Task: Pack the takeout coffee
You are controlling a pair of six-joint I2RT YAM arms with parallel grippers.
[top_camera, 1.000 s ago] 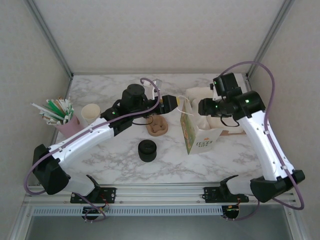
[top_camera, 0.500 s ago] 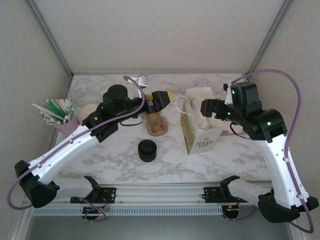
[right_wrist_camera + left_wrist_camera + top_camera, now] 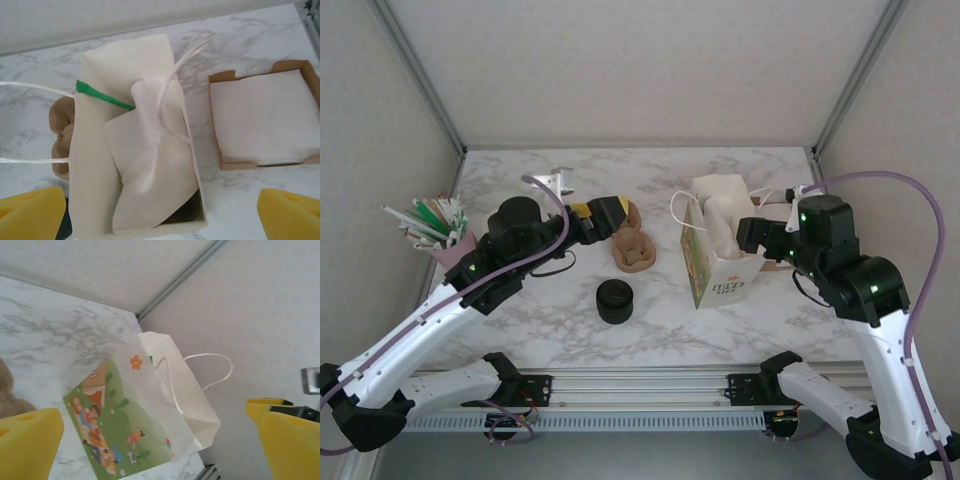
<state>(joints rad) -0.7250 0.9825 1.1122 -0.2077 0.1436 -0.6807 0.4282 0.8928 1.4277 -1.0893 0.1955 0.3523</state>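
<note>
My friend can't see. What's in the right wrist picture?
An open cream paper bag with string handles stands on the marble table, holding a white paper sheet and a thin green strip. A brown cardboard tray of white napkins sits beside it. The right gripper is open.

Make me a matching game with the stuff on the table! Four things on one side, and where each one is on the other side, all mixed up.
Things:
1. paper bag
2. straws
3. black lids
4. flat napkins

Places:
A. in a pink cup at the left edge
B. in a brown tray right of the bag
C. stacked on the arms' side of the cup carrier
D. standing open, a crumpled napkin inside

Pairs: 1-D, 2-A, 3-C, 4-B
</note>
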